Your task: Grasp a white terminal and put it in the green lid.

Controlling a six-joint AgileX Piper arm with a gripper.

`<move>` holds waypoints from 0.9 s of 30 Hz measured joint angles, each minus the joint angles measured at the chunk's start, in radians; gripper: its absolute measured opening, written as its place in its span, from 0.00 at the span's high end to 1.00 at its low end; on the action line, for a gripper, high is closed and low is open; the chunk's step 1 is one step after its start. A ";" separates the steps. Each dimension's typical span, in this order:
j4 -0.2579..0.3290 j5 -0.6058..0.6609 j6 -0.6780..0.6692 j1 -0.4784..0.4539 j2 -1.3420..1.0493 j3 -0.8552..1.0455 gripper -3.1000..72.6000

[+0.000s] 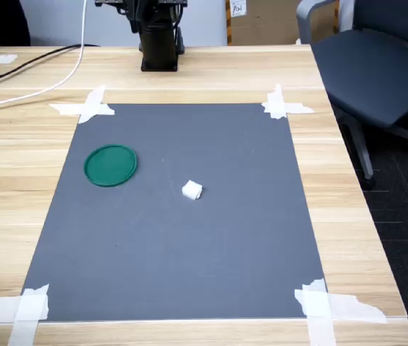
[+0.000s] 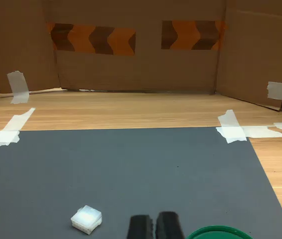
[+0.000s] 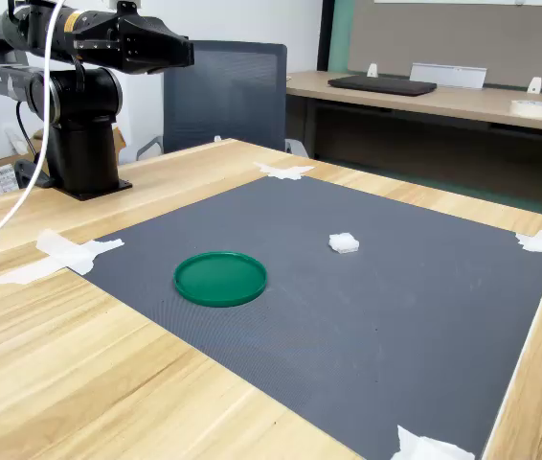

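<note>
White terminal (image 2: 86,219) sits on grey mat (image 2: 131,169), low and just off to one side of the pincer (image 2: 154,226), whose tips nearly touch, holding nothing; green lid (image 2: 219,233) lies opposite

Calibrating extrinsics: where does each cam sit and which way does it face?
First exterior view: high, across from the arm's base, looking down on the grey mat; only the base shows.
Wrist view: low on the arm, looking over the mat toward a cardboard wall; the gripper, jaws nearly together, shows.
Second exterior view: beside the table, angled across it; base and folded arm show.
All share the white terminal and green lid.
</note>
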 joint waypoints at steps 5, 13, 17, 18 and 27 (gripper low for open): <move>0.000 0.000 0.000 0.000 0.000 0.000 1.00; 0.016 0.028 0.000 0.000 0.000 0.000 1.00; 0.019 0.035 0.000 0.000 0.000 0.000 1.00; 0.019 0.035 0.000 0.000 0.000 0.000 1.00; 0.021 0.035 0.000 0.000 0.136 -0.002 1.00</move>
